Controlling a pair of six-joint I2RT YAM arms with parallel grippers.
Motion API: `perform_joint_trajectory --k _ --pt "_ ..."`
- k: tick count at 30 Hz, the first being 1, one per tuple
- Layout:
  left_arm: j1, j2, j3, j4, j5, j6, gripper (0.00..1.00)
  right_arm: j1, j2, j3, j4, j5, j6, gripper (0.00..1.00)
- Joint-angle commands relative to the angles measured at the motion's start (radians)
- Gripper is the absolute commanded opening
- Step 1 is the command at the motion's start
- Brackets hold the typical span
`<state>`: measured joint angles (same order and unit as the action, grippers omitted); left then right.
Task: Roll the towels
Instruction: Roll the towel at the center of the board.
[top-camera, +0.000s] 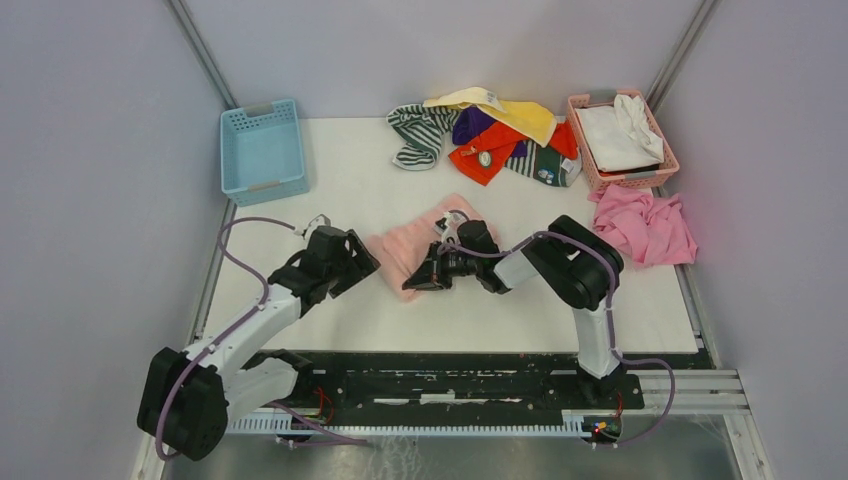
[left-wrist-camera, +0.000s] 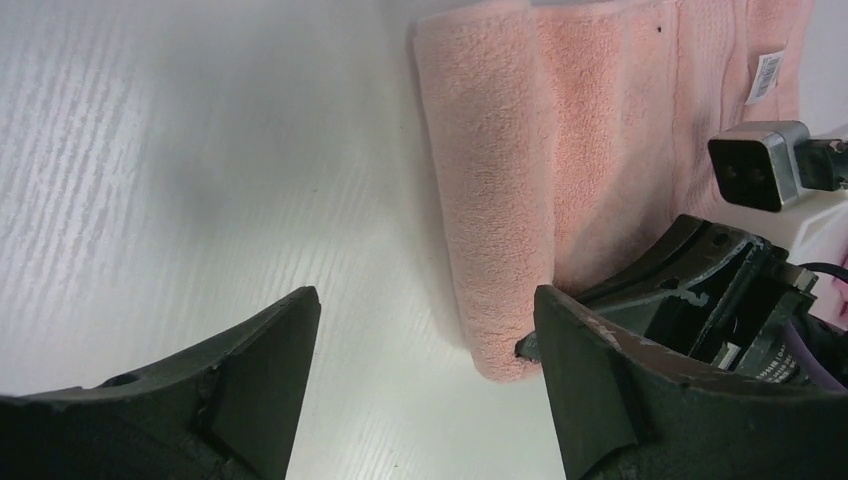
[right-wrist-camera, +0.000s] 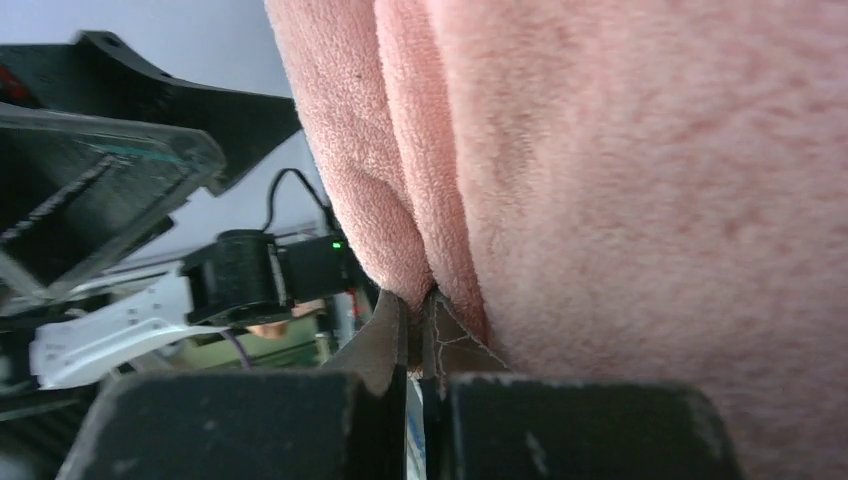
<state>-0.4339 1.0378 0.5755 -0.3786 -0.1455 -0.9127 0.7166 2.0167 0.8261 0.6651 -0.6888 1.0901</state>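
Note:
A light pink towel lies mid-table, its left edge folded over into a thick roll. My right gripper is shut on the towel's near edge; in the right wrist view the jaws pinch a fold of pink cloth. My left gripper is open and empty just left of the towel, low over the table; its jaws stand wide apart, with the roll's end close to the right finger. More towels lie heaped at the back: striped, yellow, purple, orange-red, dark green.
A blue basket stands at the back left. A pink basket holding white cloth stands at the back right. A bright pink cloth lies crumpled in front of it. The right gripper's body is close beside my left fingers.

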Motion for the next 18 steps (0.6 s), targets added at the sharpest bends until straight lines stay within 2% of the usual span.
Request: perform_joint_trajectory --k 1,6,18 --pt "0.038 0.034 -0.030 0.162 0.109 -0.040 0.85 -0.041 0.084 -0.051 0.310 -0.068 0.247 0.01" --pt "0.095 0.124 -0.040 0.302 0.199 -0.039 0.84 -0.073 0.125 -0.085 0.349 -0.070 0.293 0.00" --pt "0.112 0.444 0.042 0.509 0.249 -0.025 0.73 -0.088 0.065 -0.058 0.064 -0.053 0.144 0.02"
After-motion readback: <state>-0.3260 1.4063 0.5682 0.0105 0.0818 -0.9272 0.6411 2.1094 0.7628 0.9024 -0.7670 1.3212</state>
